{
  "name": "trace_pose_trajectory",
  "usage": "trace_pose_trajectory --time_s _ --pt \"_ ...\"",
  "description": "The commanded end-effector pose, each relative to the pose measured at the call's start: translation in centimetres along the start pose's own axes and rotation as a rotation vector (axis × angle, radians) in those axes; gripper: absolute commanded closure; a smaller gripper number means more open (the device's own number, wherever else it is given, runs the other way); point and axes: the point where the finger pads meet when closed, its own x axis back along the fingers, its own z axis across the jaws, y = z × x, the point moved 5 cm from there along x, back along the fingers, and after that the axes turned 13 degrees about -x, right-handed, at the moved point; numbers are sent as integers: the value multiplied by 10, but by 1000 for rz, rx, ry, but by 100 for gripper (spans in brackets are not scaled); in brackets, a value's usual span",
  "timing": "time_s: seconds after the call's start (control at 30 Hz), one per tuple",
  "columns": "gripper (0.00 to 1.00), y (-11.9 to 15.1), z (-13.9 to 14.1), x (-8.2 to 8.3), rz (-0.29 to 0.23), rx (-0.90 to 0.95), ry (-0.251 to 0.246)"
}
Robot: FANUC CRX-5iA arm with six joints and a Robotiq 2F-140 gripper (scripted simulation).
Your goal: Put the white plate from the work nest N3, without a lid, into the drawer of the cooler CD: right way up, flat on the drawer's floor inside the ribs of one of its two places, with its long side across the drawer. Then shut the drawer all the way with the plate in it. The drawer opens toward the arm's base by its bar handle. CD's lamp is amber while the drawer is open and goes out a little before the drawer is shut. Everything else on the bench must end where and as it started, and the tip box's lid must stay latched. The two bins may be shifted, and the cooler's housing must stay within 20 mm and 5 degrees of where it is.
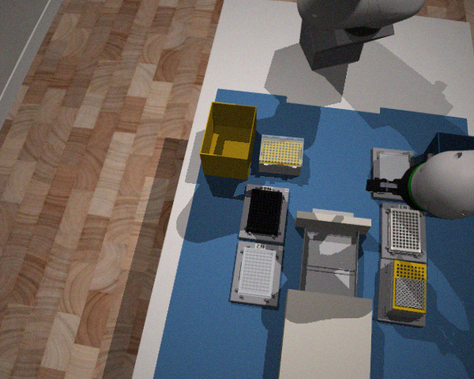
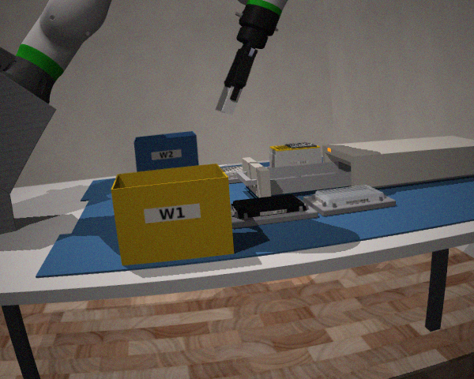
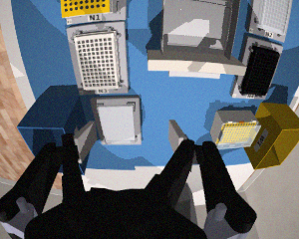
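Observation:
My gripper (image 1: 378,185) (image 2: 227,101) is open and empty, high above the bench. In the wrist view its fingers frame a flat, empty pad, which sits on the right nearest the arm's base (image 1: 390,165). A white plate with open wells (image 1: 404,230) sits in the nest behind it. Another white plate (image 1: 255,272) sits in nest N2 on the left. The right-hand nest labels read N1 and N3. The cooler's drawer (image 1: 329,257) stands open and empty, bar handle (image 1: 333,220) toward the base. The lamp (image 2: 329,149) is amber.
The cooler housing (image 1: 325,338) lies beyond the drawer. A yellow tip rack (image 1: 408,285) sits in the far right nest and a black plate (image 1: 265,211) in a left nest. The yellow bin W1 (image 1: 228,140), tip box (image 1: 280,154) and blue bin W2 (image 2: 166,151) stand nearer the base.

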Motion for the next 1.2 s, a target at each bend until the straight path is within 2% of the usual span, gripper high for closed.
trace_pose_trajectory --time_s 0.0,0.77,1.17 --pt "34 -3 -14 -4 1 -1 1" --pt "34 -19 -85 -24 1 -1 1" --pt "34 -21 -86 -28 1 -1 1"
